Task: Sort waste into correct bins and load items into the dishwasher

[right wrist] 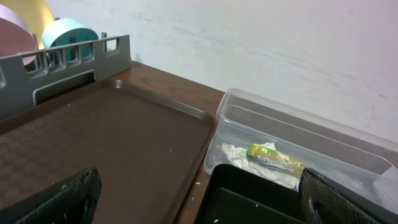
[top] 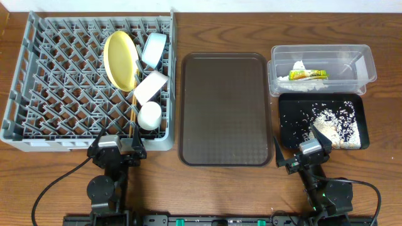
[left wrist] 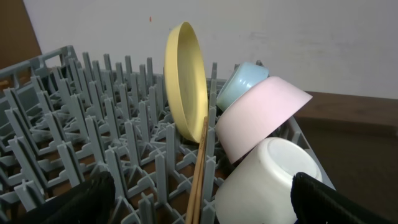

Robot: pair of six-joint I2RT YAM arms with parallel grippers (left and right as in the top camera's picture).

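On wooden table [top: 251, 25], against white wall [right wrist: 280, 37], grey rack [top: 44, 144], brown tray [top: 225, 110], left gripper [top: 117, 144] and right gripper [top: 303, 146] spread wide, empty

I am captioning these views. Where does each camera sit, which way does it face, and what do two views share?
Overhead: above the table, looking straight down on dish rack, brown tray, clear tub; left gripper, right gripper at bottom.
Left wrist: low before the rack, facing the yellow plate; own fingers at bottom corners.
Right wrist: low, facing across the tray toward the tub; own fingers at bottom corners.
Shared: plate, overhead and left wrist.
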